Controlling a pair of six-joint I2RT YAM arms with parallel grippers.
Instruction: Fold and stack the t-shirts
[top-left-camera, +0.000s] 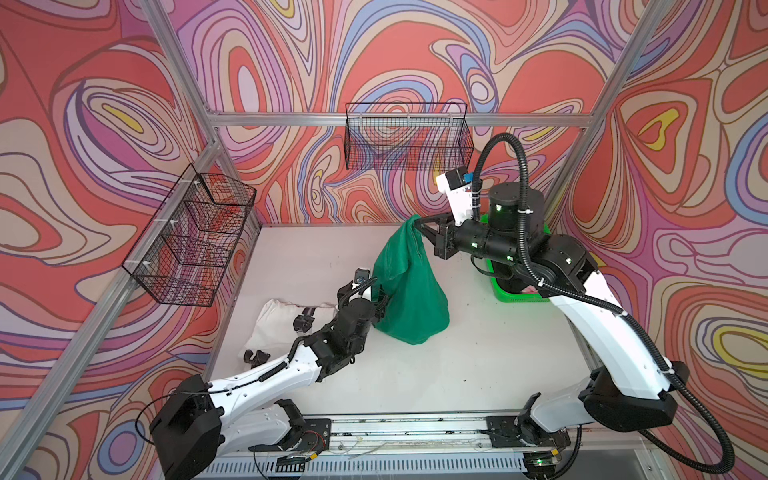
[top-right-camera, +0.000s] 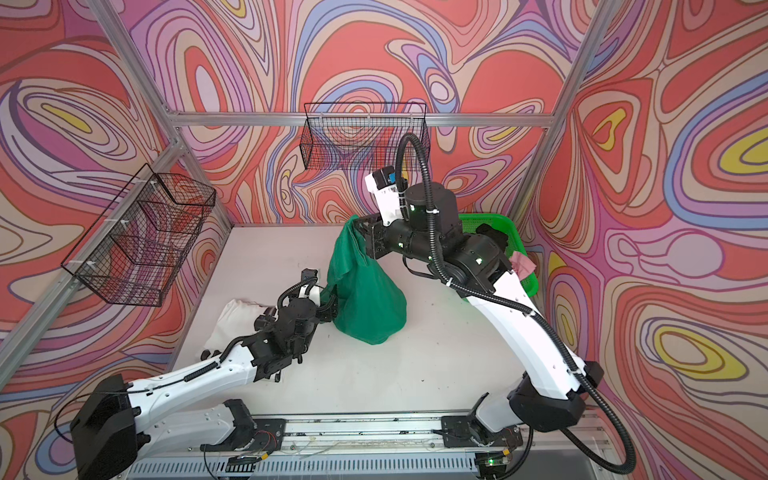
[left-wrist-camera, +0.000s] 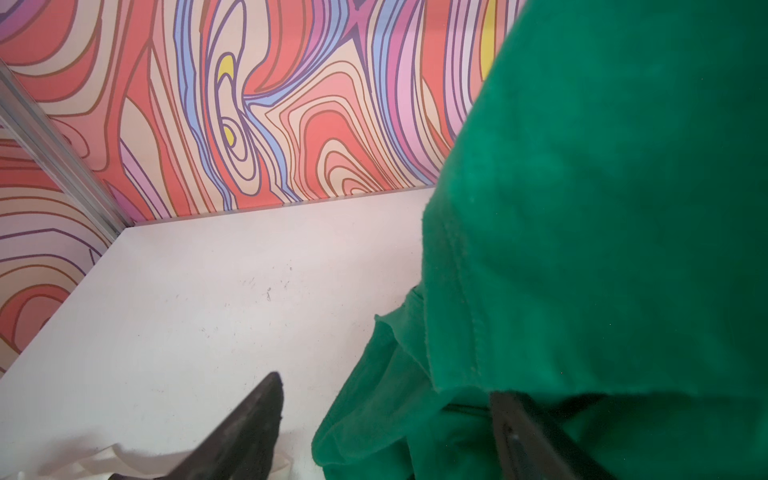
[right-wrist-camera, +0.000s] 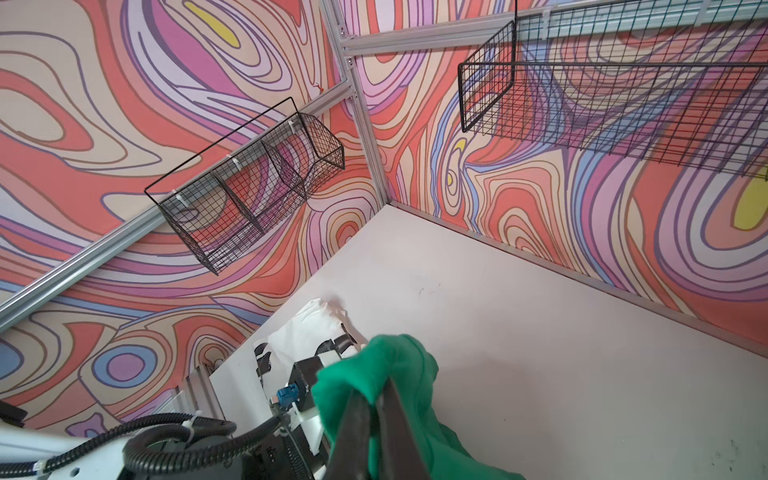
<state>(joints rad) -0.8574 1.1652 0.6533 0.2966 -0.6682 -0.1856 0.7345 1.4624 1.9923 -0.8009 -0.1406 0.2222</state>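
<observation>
Swirl-patterned walls ring the white table (top-left-camera: 498, 332), where my right claw (top-left-camera: 420, 226) is clamped on the top of the dark green shirt (top-left-camera: 409, 291), holding it up like a tent at mid-table. My left claw (top-left-camera: 380, 300) stands open at the shirt's left hem, one finger (left-wrist-camera: 249, 415) clear, the other under a fold. Left of my left arm lies the white shirt (top-left-camera: 274, 320). At far right my right arm partly hides the green plastic basket (top-right-camera: 490, 220), which holds a black shirt (top-right-camera: 492, 235) and a pink shirt (top-right-camera: 521, 262). Wire baskets (top-left-camera: 195, 237) hang on the walls.
</observation>
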